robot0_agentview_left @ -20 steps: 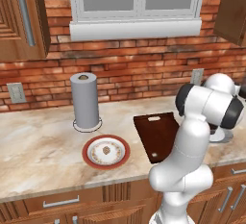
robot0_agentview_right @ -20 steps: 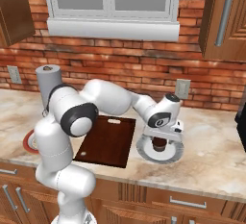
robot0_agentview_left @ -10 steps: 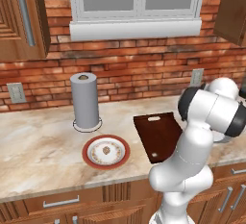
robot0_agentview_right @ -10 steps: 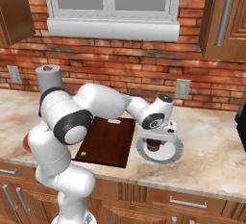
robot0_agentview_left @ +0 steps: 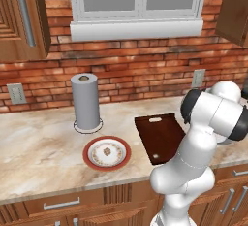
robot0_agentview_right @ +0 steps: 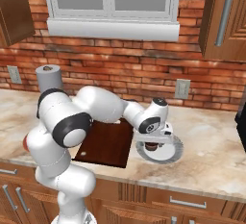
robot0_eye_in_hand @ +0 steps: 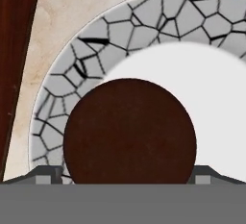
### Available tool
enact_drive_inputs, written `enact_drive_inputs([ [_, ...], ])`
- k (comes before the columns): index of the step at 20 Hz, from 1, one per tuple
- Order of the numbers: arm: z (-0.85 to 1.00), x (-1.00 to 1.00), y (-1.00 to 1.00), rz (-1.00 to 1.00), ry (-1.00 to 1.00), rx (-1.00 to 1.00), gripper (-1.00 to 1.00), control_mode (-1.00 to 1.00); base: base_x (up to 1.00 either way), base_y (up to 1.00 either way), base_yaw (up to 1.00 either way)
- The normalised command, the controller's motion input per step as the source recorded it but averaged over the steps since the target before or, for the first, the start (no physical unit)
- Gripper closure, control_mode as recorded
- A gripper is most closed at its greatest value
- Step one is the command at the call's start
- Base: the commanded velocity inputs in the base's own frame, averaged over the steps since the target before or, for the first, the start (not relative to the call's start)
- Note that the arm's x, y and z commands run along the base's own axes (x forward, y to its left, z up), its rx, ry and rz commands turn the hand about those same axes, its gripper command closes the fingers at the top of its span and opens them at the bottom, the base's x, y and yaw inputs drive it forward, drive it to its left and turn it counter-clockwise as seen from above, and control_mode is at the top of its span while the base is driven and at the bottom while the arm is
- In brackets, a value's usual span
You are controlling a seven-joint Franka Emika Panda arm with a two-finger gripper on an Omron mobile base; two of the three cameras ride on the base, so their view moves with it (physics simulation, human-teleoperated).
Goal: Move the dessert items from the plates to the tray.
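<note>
The dark brown cupcake point(robot0_eye_in_hand: 129, 131) sits on the pale grey-white plate point(robot0_eye_in_hand: 72, 74), whose rim has a crackle pattern. My gripper point(robot0_eye_in_hand: 125, 175) is low over it and open, one fingertip point(robot0_eye_in_hand: 45, 175) on each side of the cupcake. From the right base camera the gripper point(robot0_agentview_right: 153, 143) hangs just over that plate point(robot0_agentview_right: 170, 155), right of the tray point(robot0_agentview_right: 108, 141). The small pale tan piece point(robot0_agentview_left: 107, 151) lies on the red-rimmed plate point(robot0_agentview_left: 92, 159), left of the tray point(robot0_agentview_left: 160, 135).
A grey paper-towel cylinder point(robot0_agentview_left: 86, 101) stands behind the red-rimmed plate. The brick wall with an outlet point(robot0_agentview_right: 181, 89) runs along the back of the counter. My own arm point(robot0_agentview_left: 203, 137) blocks the counter's right part in the left base view.
The hand has come down and slightly left over the grey-white plate, ending with its fingers around the cupcake. Plates, tray and the tan piece have not moved, but the cupcake has shifted left on its plate.
</note>
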Motion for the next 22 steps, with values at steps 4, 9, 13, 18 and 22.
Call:
enact_drive_inputs([
  [4, 0.00, 0.00, 0.00, 0.00, 0.00, 0.00, 1.00, -1.00, 0.00, 0.00, 0.00],
  [9, 0.00, 0.00, 0.00, 0.00, 0.00, 0.00, 1.00, -1.00, 0.00, 0.00, 0.00],
  [13, 0.28, -0.18, 0.00, 0.01, -0.08, 0.00, 1.00, -1.00, 0.00, 0.00, 0.00],
  [18, 0.58, -0.30, 0.05, 0.02, -0.22, 0.00, 1.00, -1.00, 0.00, 0.00, 0.00],
  [22, 0.50, -0.40, 0.35, 0.04, -0.21, 0.00, 1.00, -1.00, 0.00, 0.00, 0.00],
])
